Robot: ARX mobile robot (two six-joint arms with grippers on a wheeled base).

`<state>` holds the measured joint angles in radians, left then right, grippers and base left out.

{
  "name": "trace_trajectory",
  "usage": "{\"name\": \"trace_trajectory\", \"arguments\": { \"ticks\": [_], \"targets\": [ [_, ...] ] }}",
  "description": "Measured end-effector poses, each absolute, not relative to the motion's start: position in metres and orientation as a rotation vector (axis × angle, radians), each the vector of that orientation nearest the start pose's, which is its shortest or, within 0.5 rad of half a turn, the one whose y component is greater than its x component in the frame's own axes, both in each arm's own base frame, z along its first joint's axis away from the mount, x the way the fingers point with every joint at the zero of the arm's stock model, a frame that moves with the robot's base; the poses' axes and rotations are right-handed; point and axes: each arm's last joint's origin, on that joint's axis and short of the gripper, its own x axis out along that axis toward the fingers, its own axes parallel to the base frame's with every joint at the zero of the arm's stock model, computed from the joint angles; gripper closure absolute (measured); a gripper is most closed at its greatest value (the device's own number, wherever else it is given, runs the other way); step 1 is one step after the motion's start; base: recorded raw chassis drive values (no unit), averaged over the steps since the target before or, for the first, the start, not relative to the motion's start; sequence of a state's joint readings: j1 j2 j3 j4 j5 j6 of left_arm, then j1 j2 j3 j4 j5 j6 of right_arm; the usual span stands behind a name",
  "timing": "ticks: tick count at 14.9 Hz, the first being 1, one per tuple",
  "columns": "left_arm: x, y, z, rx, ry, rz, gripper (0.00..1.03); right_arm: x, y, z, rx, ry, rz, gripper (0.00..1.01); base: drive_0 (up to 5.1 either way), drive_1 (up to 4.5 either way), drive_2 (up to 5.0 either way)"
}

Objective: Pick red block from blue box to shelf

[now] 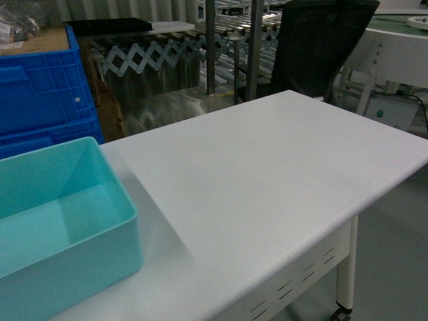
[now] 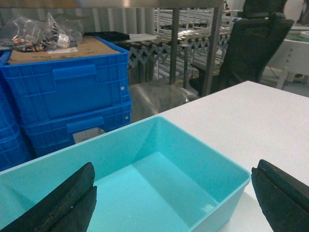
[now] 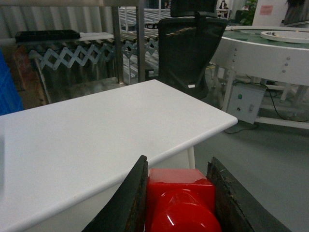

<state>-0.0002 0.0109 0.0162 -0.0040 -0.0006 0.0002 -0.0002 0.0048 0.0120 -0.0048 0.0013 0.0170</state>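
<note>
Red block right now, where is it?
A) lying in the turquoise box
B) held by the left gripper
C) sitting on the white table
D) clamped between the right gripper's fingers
D: the right wrist view shows the red block clamped in the right gripper, while the blue box looks empty below the open left gripper.

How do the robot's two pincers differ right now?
The right pincer is shut on the red block, while the left pincer holds nothing and gapes wide. The left pincer hangs above the turquoise box; the right pincer sits off the white table's edge. Both have dark fingers.
</note>
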Motion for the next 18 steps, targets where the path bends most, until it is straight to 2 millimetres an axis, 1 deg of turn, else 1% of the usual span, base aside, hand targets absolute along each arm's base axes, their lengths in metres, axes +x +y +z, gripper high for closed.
{"name": "trace_trajectory", "arguments": {
  "ticks": [18],
  "targets": [
    [0.0974,0.0000,0.1678,0.000,-0.001,0.000,0.05,0.0973,-0.0001,0.1668,0.017,-0.002,-0.002,0.72,-1.7,-1.66,-1.7]
  ]
}}
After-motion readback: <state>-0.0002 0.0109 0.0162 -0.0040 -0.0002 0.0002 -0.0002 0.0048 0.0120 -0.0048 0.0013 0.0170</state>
